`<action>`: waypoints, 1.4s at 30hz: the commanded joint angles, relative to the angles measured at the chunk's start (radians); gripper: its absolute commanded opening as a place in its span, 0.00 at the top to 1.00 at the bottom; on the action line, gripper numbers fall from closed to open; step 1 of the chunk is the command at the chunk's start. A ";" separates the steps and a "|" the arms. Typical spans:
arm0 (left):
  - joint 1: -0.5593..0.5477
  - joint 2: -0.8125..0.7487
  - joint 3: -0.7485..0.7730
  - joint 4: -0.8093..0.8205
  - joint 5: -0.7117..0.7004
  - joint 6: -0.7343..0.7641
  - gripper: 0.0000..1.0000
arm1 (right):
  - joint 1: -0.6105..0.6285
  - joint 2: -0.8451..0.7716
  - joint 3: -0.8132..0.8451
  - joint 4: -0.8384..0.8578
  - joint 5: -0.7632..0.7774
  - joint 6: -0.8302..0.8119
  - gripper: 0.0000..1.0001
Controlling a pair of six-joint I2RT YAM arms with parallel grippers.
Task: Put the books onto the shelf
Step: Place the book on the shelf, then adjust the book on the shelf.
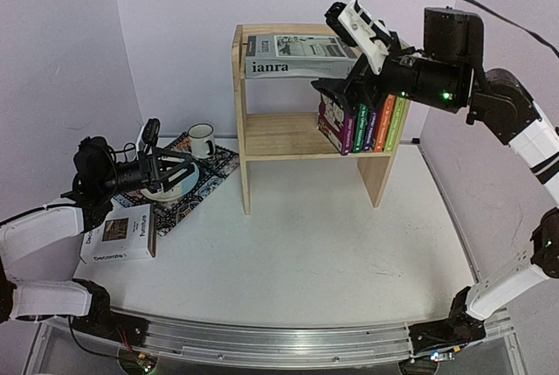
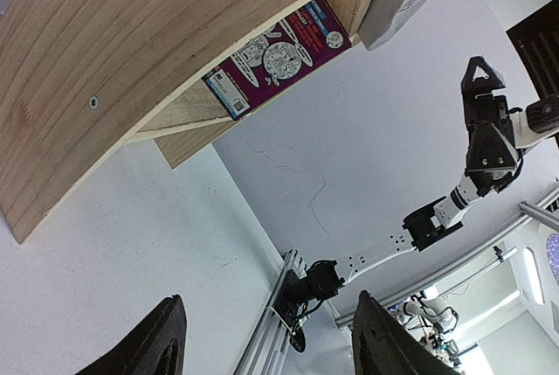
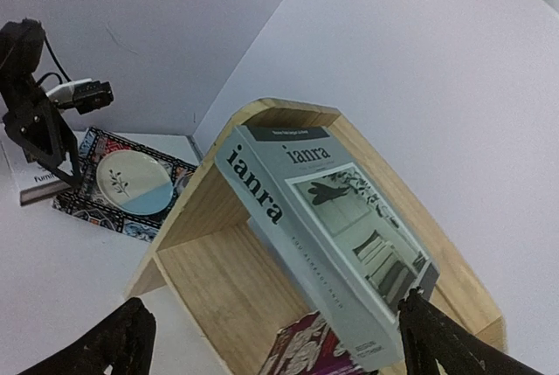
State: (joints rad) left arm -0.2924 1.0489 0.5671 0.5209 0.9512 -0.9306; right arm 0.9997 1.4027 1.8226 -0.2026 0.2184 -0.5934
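The grey-white "ianra" book [image 1: 293, 56] lies flat on top of the pine shelf [image 1: 242, 130]. Several Treehouse books [image 1: 362, 126] stand upright at the right end of its lower tier. My right gripper [image 1: 334, 53] is open at the ianra book's right end, gripping nothing. In the right wrist view that book [image 3: 323, 226] lies ahead of my wide-open right gripper [image 3: 275, 344], its near corner by the right finger. The white "Decorate" book [image 1: 118, 235] lies flat on the table at the left. My left gripper [image 1: 170, 170] hovers open and empty beyond it, and is also open in its wrist view [image 2: 271, 349].
A patterned placemat [image 1: 214, 165] lies left of the shelf with a plate [image 1: 166, 187] and a white mug [image 1: 202, 139] on it. The left arm reaches over the Decorate book. Walls close in behind and on both sides.
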 commanded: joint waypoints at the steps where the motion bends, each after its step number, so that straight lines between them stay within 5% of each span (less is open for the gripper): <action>1: 0.006 0.005 0.014 0.020 0.019 0.019 0.34 | 0.001 -0.070 -0.067 0.090 0.043 0.303 0.03; 11: 0.005 0.004 0.013 0.020 0.023 0.017 0.34 | 0.001 -0.059 -0.102 0.100 0.257 0.627 0.02; 42: 0.004 0.006 -0.006 0.021 0.019 0.008 0.34 | 0.002 0.210 0.228 -0.148 0.464 0.554 0.02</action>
State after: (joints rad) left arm -0.2924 1.0748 0.5671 0.5209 0.9516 -0.9314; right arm 0.9997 1.5912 2.0150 -0.2854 0.6594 -0.0589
